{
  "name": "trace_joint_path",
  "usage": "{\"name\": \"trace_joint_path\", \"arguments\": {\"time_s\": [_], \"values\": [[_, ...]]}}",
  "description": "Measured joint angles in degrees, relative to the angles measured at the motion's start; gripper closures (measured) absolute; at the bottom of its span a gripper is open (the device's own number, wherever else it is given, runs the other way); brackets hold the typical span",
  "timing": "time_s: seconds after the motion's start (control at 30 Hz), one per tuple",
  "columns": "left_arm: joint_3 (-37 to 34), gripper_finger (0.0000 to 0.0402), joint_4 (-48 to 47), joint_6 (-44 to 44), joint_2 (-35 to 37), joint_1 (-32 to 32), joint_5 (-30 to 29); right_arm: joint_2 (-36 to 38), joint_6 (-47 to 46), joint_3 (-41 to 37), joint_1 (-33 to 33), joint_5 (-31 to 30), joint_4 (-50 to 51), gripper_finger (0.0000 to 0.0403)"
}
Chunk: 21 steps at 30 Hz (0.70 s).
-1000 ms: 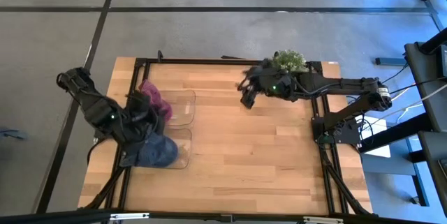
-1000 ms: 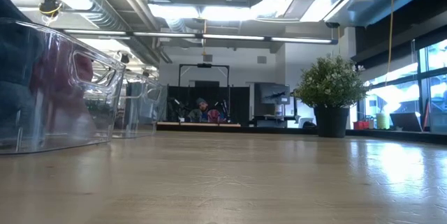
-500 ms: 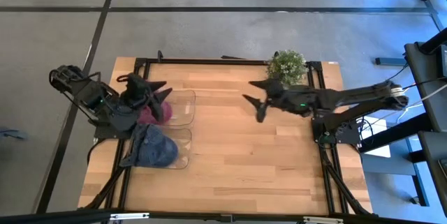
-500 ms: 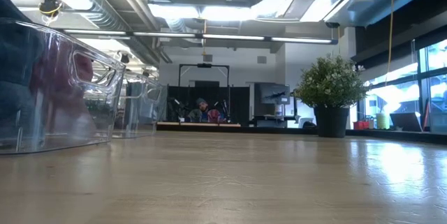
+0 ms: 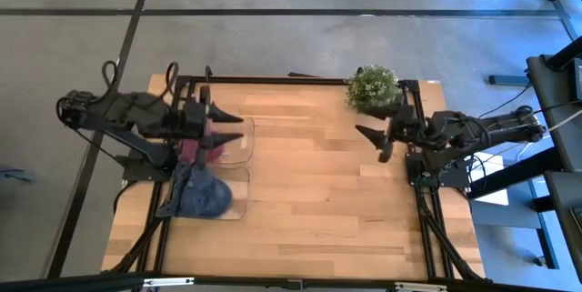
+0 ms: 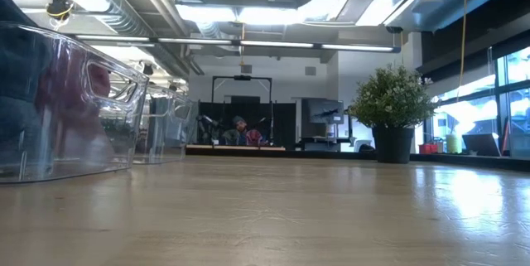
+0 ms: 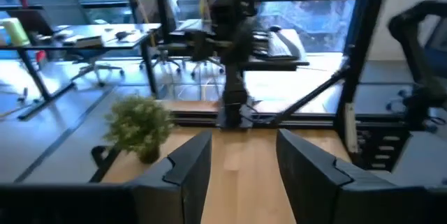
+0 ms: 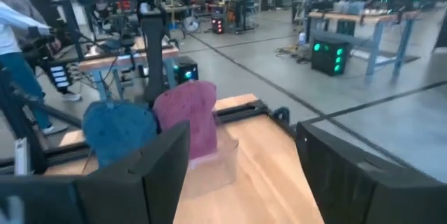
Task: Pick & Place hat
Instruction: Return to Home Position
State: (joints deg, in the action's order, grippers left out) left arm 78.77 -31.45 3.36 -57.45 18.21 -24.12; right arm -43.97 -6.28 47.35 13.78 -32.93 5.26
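A maroon hat sits in the far clear bin at the table's left. A blue hat lies in the near clear bin beside it. Both hats show in the right wrist view, maroon hat and blue hat. My left gripper hovers open above the far bin, fingers level and pointing to the table's right. My right gripper is open near the right edge, raised above the table. In each wrist view the fingers stand apart with nothing between them: left gripper, right gripper.
A potted plant stands at the far right corner, close to my right arm. The bins line the left side in the low view. Bare wood spreads over the table's middle and near part. A person stands beyond the table's left.
My left gripper has risen off the maroon hat, moved toward the far edge and turned level, pointing right; the blue hat stays in the near bin. My right arm has drawn back from the far middle of the table toward the right edge.
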Motion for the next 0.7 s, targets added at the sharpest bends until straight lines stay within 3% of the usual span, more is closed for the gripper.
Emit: {"name": "trace_joint_path", "arguments": {"time_s": [0.1,0.27,0.47,0.7], "values": [[-4.48,0.0245,2.29,0.09,3.65,-5.62,6.93,3.26,-1.87,-4.65,1.37,0.19,-0.46,0.0144],[-17.48,0.0245,14.32,0.00,12.03,-13.72,21.83,7.41,-0.56,-10.70,3.11,0.48,-3.70,0.0144],[-33.72,0.0245,21.05,6.32,21.90,-20.43,24.66,14.55,2.55,-15.16,4.43,0.49,-3.80,0.0144],[-49.09,0.0245,30.89,9.78,35.68,-22.93,24.28,23.97,1.93,-21.37,4.92,-1.47,-3.47,0.0144]]}}
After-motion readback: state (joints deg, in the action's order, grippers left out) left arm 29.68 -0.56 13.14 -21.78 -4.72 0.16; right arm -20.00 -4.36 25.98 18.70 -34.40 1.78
